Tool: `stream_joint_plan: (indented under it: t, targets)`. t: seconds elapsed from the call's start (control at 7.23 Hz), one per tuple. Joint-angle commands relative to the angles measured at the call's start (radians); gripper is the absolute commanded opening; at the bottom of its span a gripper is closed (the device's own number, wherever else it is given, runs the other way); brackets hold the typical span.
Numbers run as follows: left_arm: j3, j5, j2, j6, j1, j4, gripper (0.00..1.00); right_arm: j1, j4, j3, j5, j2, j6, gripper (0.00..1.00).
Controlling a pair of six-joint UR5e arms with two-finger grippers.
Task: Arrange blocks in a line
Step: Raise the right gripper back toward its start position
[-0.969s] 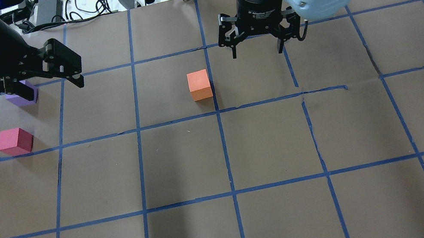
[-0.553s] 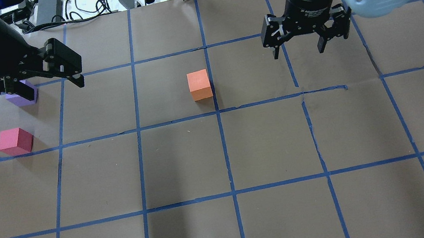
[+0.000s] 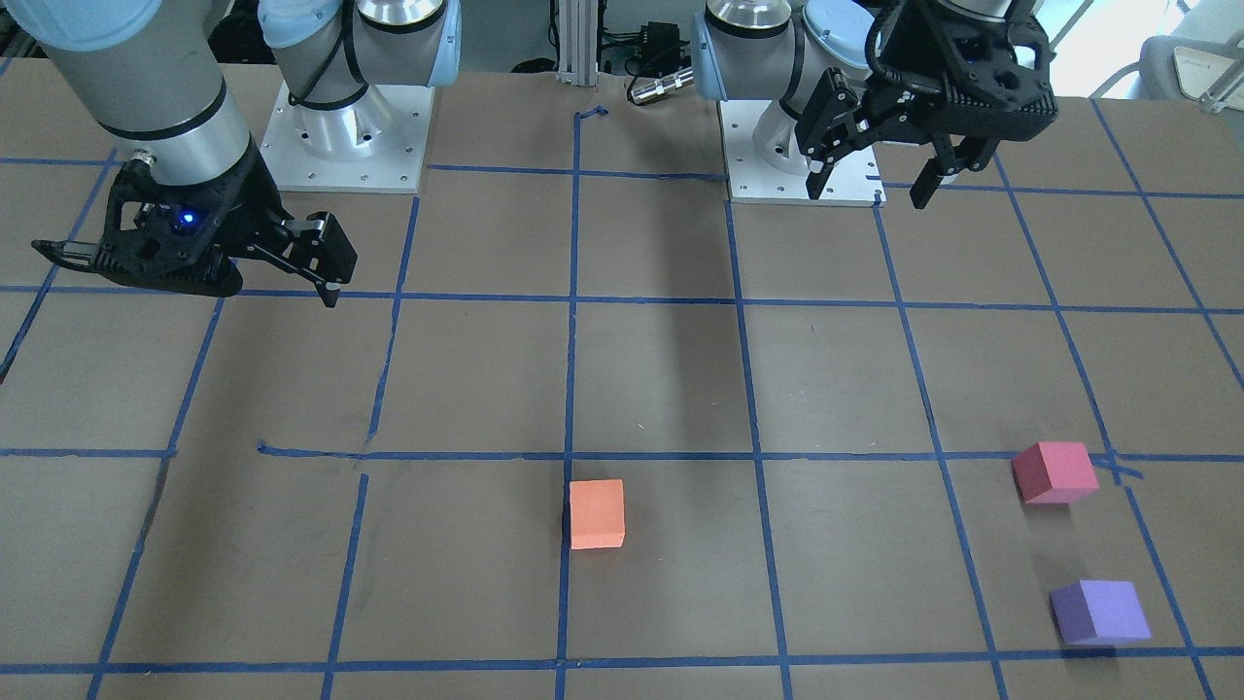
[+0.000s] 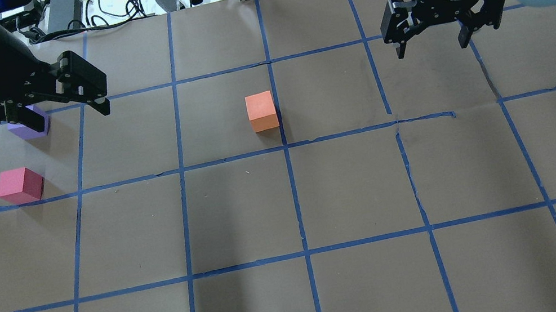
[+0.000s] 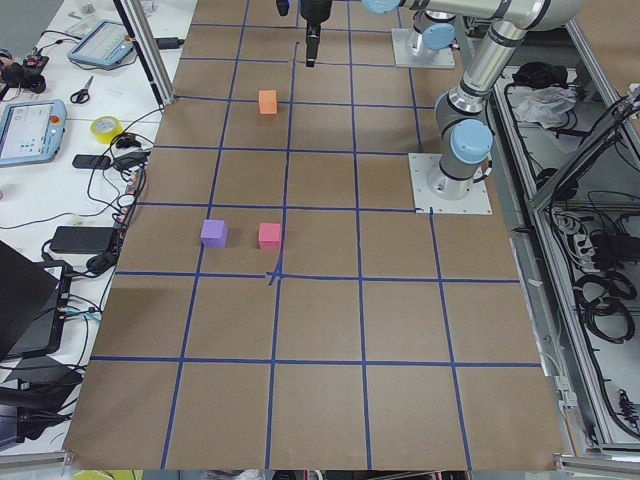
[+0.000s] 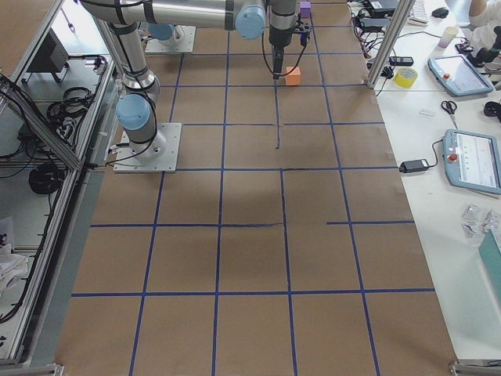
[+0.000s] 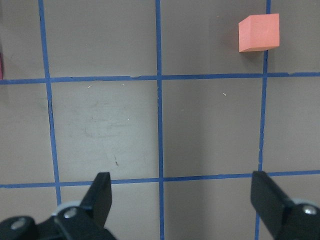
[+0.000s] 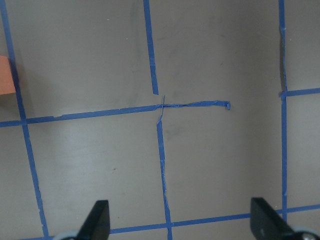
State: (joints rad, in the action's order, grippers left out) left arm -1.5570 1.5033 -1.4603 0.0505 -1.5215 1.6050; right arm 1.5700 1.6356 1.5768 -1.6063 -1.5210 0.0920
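the blocks lay apart on the worktop (image 4: 352, 188), not in one row. the orange block (image 4: 261, 112) sat near the middle, its edge just beside a strip of the blue tape grid (image 4: 181, 224). the pinkish-red block (image 4: 20, 185) and the purple block (image 3: 1100, 612) lay near each other but not touching, well apart from the orange one on the robot's left, the purple one farther from the robot's base. the left jaws hung spread wide and held nothing, above the worktop; in the overhead view they covered part of the purple block. the right jaws were also released and bare, above the worktop on the robot's right, well apart from the orange block.
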Motion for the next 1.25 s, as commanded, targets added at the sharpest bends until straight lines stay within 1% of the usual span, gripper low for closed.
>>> stream_joint_plan:
  t: [0.0, 0.28, 0.42, 0.55, 0.83, 0.97, 1.11]
  targets:
    - [0.0, 0.0, 0.0, 0.0, 0.001, 0.0, 1.0, 0.005, -0.003, 0.003, 0.003, -0.045, 0.002, 1.0]
    - [0.002, 0.002, -0.011, -0.001, -0.002, -0.005, 1.0, 0.005, -0.003, 0.003, 0.003, -0.074, 0.002, 1.0]
    - [0.005, 0.0, -0.041, -0.015, -0.002, -0.016, 1.0, 0.005, -0.01, 0.003, 0.002, -0.076, 0.002, 1.0]
    - [0.003, -0.005, -0.066, -0.036, -0.003, -0.02, 1.0, 0.005, -0.061, 0.003, -0.004, -0.076, 0.002, 1.0]
    - [0.005, -0.009, -0.086, -0.038, -0.005, -0.03, 1.0, 0.005, -0.074, 0.005, -0.011, -0.082, -0.003, 1.0]
    - [0.005, -0.023, -0.131, -0.028, -0.012, -0.099, 1.0, 0.005, -0.074, 0.005, -0.014, -0.082, -0.012, 1.0]
    - [0.002, -0.023, -0.205, -0.055, -0.084, -0.202, 1.0, 0.005, -0.074, 0.005, -0.014, -0.082, -0.015, 1.0]
